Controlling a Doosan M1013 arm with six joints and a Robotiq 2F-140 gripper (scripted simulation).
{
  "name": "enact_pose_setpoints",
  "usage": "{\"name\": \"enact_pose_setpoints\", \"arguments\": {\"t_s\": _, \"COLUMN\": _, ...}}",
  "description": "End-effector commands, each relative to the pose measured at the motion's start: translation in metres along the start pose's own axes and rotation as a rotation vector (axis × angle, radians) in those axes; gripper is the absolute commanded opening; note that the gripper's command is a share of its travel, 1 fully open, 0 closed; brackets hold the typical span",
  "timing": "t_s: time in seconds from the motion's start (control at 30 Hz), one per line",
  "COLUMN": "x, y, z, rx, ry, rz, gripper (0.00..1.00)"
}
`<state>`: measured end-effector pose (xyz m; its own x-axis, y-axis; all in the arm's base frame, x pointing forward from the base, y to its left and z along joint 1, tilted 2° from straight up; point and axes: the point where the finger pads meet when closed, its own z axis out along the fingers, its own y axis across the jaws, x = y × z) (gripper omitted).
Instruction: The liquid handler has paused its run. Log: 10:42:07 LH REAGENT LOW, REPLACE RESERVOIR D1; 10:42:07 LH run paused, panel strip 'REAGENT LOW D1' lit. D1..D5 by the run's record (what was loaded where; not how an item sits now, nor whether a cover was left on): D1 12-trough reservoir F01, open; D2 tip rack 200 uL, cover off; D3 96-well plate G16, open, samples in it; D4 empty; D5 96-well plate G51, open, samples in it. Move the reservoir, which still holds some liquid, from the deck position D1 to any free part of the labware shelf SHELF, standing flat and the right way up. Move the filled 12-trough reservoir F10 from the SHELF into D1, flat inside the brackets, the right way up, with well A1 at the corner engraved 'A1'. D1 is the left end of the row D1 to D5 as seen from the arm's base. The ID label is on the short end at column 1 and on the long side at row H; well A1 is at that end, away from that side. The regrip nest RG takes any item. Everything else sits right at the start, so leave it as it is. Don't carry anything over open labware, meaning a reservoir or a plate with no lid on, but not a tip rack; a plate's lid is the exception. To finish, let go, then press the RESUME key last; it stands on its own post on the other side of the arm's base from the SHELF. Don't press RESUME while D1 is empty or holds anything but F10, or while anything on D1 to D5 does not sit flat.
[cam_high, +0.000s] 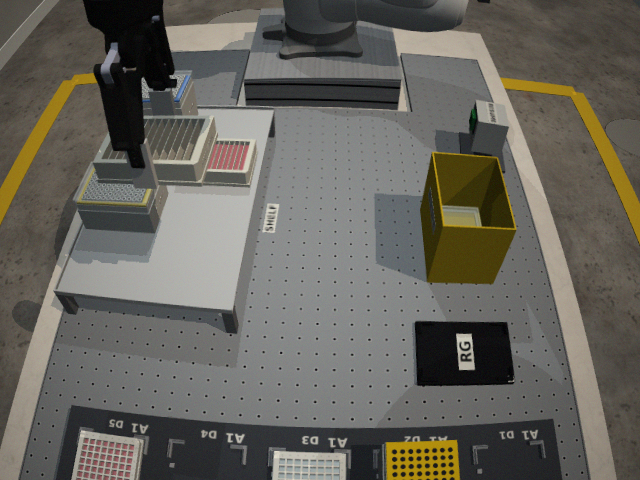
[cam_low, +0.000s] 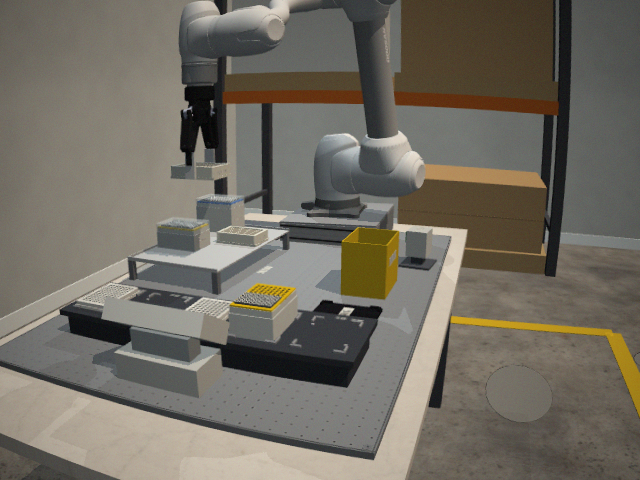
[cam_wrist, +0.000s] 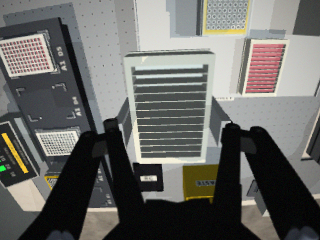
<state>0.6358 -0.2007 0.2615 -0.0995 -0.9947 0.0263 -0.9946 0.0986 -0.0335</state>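
Note:
My gripper is shut on a cream 12-trough reservoir with dark troughs and holds it level, high above the back of the SHELF. It grips the reservoir across its long sides in the wrist view. A second reservoir with red liquid sits flat on the shelf, just to the right of the held one in the top view, and also shows in the wrist view. The D1 brackets hold nothing.
Two tip racks stand on the shelf, one yellow-rimmed and one blue-rimmed. A yellow bin, the RG nest and the RESUME post lie to the right. D2 holds a tip rack; D3 and D5 hold open plates.

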Motion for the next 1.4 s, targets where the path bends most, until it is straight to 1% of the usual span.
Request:
{"name": "enact_pose_setpoints", "arguments": {"t_s": 0.0, "x": 0.0, "y": 0.0, "z": 0.003, "rx": 0.0, "ry": 0.0, "rz": 0.0, "gripper": 0.0}}
{"name": "enact_pose_setpoints", "arguments": {"t_s": 0.47, "x": 0.0, "y": 0.0, "z": 0.026, "rx": 0.0, "ry": 0.0, "rz": 0.0, "gripper": 0.0}}
{"name": "enact_pose_setpoints", "arguments": {"t_s": 0.53, "x": 0.0, "y": 0.0, "z": 0.026, "rx": 0.0, "ry": 0.0, "rz": 0.0, "gripper": 0.0}}
{"name": "enact_pose_setpoints", "arguments": {"t_s": 1.03, "x": 0.0, "y": 0.0, "z": 0.051, "rx": 0.0, "ry": 0.0, "rz": 0.0, "gripper": 0.0}}
{"name": "enact_pose_setpoints", "arguments": {"t_s": 1.1, "x": 0.0, "y": 0.0, "z": 0.051, "rx": 0.0, "ry": 0.0, "rz": 0.0, "gripper": 0.0}}
{"name": "enact_pose_setpoints", "arguments": {"t_s": 1.37, "x": 0.0, "y": 0.0, "z": 0.065, "rx": 0.0, "ry": 0.0, "rz": 0.0, "gripper": 0.0}}
